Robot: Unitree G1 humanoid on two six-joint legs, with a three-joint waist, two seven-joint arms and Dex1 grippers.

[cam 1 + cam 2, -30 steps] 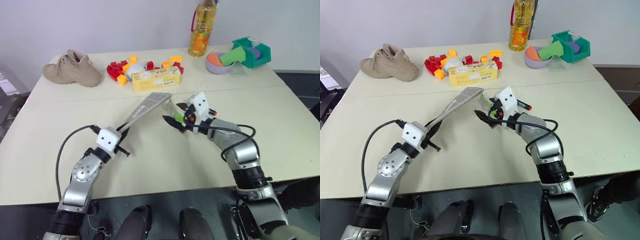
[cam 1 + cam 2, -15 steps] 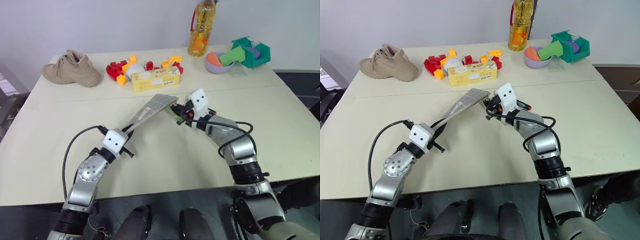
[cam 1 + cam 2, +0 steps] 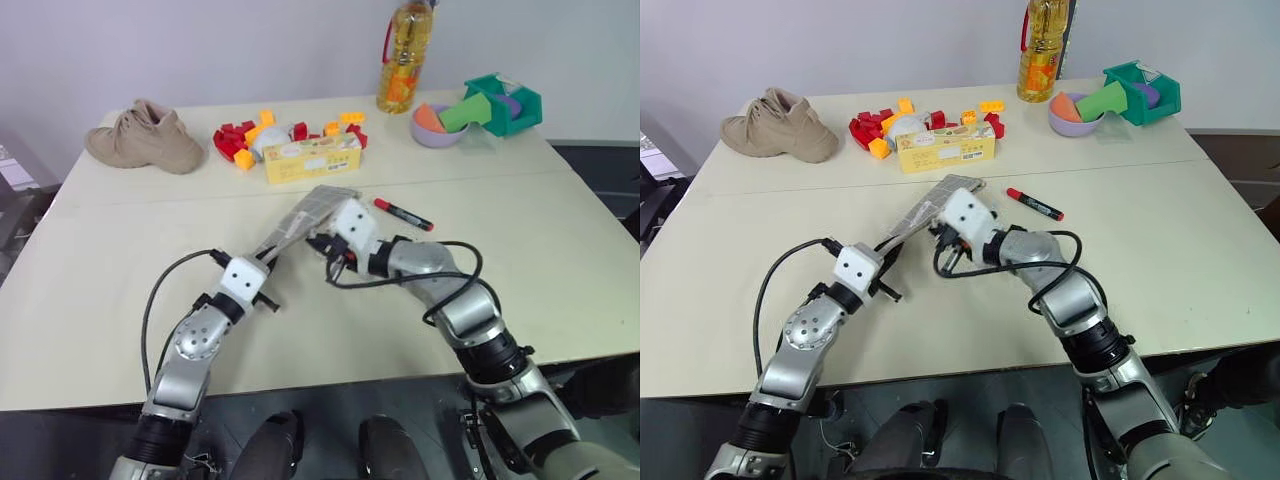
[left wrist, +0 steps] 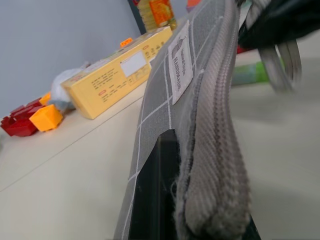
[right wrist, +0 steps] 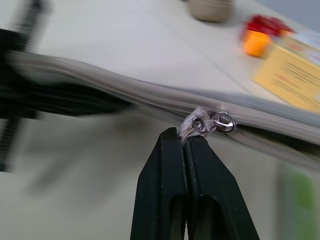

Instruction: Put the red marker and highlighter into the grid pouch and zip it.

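Fingers of my right gripper (image 5: 184, 137) pinch the zipper pull (image 5: 207, 122); my left gripper (image 3: 268, 268) clamps the grid pouch (image 3: 310, 212).

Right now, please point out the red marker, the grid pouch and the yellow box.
red marker (image 3: 403, 214), left eye view, mid barrel.
grid pouch (image 3: 318, 203), left eye view, far end.
yellow box (image 3: 945, 148), right eye view, front face.

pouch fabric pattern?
Grey with white grid lines; the grid pouch shows best in the left wrist view.
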